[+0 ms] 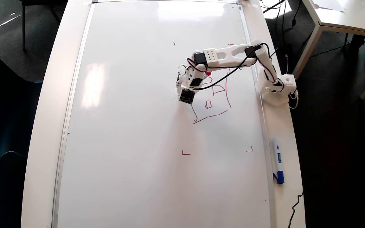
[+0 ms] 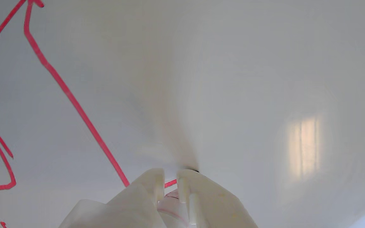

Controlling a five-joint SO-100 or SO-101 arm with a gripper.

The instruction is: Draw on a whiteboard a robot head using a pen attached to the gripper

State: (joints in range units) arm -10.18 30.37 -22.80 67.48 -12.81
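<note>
**A:** Where is the gripper right now?

**B:** Low over the whiteboard, which lies flat on the white bench. In the wrist view the two pale jaws come up from the bottom edge with only a narrow slit between them, and their tips sit at or very near the board's surface. In the overhead view the gripper is mostly covered by the wrist and a small black square board.

**A:** Are the jaws holding anything?

**B:** They are pinched on the pen. A whitish barrel with thin red marks shows in the slit, just behind the tips. From above, a red end of the pen peeks out behind the wrist.

**A:** And the robot head?

**B:** The red drawing lies beside the jaws, toward the arm's base in the overhead view. In the wrist view one long red side line of the robot head runs diagonally from the upper left down to the jaw tips, and a short red stroke shows right between the tips. A small red box sits well to the left of the jaws.

**A:** Anything else on the bench?

**B:** A white marker with a blue cap lies off the board's edge, well apart from the jaws.
</note>
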